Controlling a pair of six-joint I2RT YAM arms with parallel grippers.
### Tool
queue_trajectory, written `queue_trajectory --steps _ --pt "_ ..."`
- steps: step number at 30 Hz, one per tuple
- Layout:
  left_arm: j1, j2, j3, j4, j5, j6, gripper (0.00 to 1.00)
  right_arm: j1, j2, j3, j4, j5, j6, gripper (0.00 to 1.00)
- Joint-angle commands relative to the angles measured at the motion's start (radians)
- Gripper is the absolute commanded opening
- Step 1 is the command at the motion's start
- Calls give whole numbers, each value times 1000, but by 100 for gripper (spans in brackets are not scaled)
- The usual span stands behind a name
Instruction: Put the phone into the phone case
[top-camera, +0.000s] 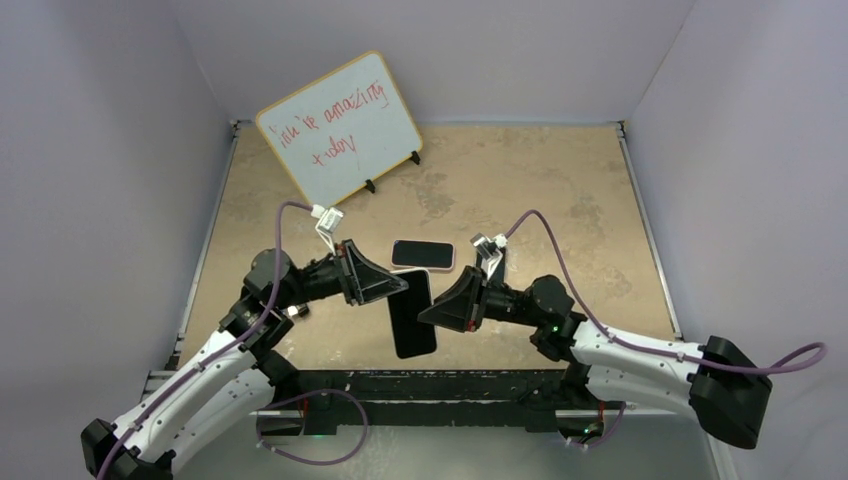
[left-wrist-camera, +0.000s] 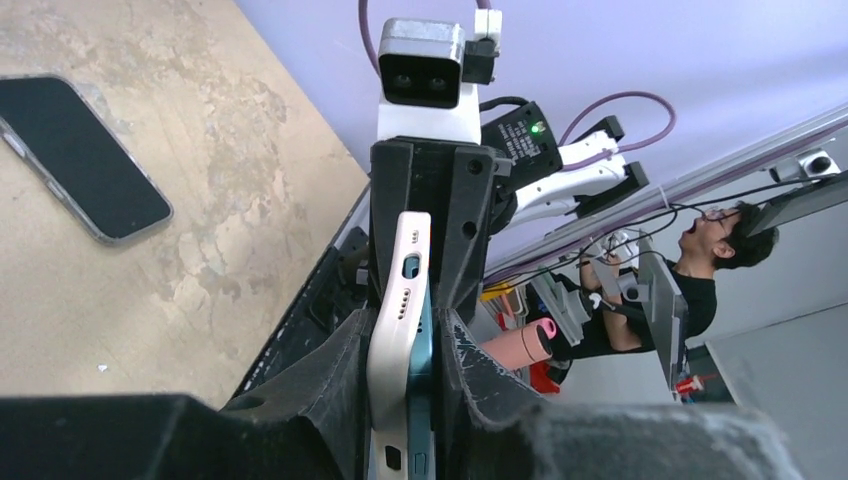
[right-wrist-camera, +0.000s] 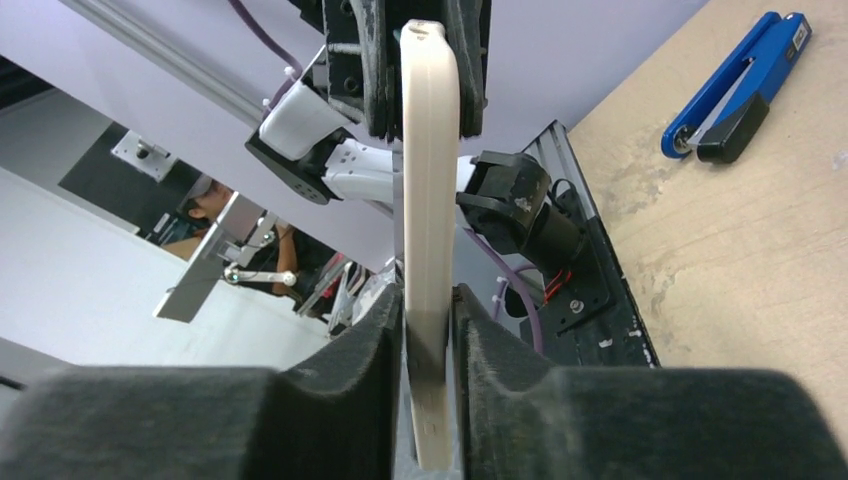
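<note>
A phone (top-camera: 412, 318) with a black screen hangs above the table's front middle, held flat between my two grippers. In the left wrist view its teal edge (left-wrist-camera: 421, 350) lies against a cream phone case (left-wrist-camera: 396, 300), and the case bows away from the phone toward the far end. My left gripper (left-wrist-camera: 408, 335) is shut on both, at the phone's upper left corner (top-camera: 400, 285). My right gripper (top-camera: 428, 312) meets the phone from the right. Its pads (right-wrist-camera: 385, 330) stand slightly open on either side of the case's cream edge (right-wrist-camera: 428, 200).
A second dark phone (top-camera: 422, 254) lies flat on the table just behind the held one, and another, by my right gripper, is seen in the left wrist view. A whiteboard (top-camera: 340, 125) with red writing stands at the back left. A blue stapler (right-wrist-camera: 735, 85) lies on the table.
</note>
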Motion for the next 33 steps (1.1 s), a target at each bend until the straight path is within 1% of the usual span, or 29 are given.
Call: queue_trajectory --steps 1,2,3,5,6,7,9,10,11,12,14,17,19,21,23,24,25,29,30,31,32,33 --pt "-7 14 25 -61 -48 3 0 8 44 60 71 48 12 31" --pt "-7 17 42 -109 -64 26 0 8 62 63 79 53 18 32" --pt "-6 21 52 -131 -69 36 0 7 82 64 95 54 27 29" --pt "-7 21 58 -134 -62 32 0 7 126 65 156 44 49 10" --pt "-7 19 61 -121 -48 29 3 7 148 63 194 32 65 2" --pt "-7 16 69 -110 -32 28 13 7 165 57 242 24 90 0" --pt "-7 1 86 -102 -12 38 36 7 190 37 361 28 143 0" --pt "-7 -16 91 -101 -7 46 44 6 201 37 402 23 157 0" --pt "-7 -28 95 -98 -4 52 48 5 209 42 421 15 163 0" --pt "-7 -41 95 -90 -2 56 50 5 213 53 427 6 162 0" --pt "-7 -61 84 -54 6 47 51 6 219 65 430 -1 167 0" --pt "-6 -86 51 -2 18 14 49 3 220 52 458 3 188 0" --pt "-7 -101 42 9 11 3 45 1 215 47 461 3 191 0" --pt "-7 -111 42 4 -3 1 30 1 208 40 454 7 189 0" --pt "-7 -112 46 -5 -9 2 11 1 198 33 438 9 186 0" --pt "-7 -108 50 -17 -15 4 2 0 190 31 425 13 179 2" --pt "-7 -106 57 -41 -23 9 0 1 182 30 405 21 172 9" --pt "-7 -95 90 -160 -77 54 0 0 147 42 332 54 136 34" --pt "-7 -90 104 -229 -98 70 0 1 146 50 313 57 128 39" --pt "-7 -86 114 -257 -109 85 0 1 143 57 291 56 121 40" --pt "-7 -84 117 -262 -110 87 0 1 144 66 270 54 113 35" --pt "-7 -82 118 -258 -105 82 0 0 147 72 256 58 111 24"
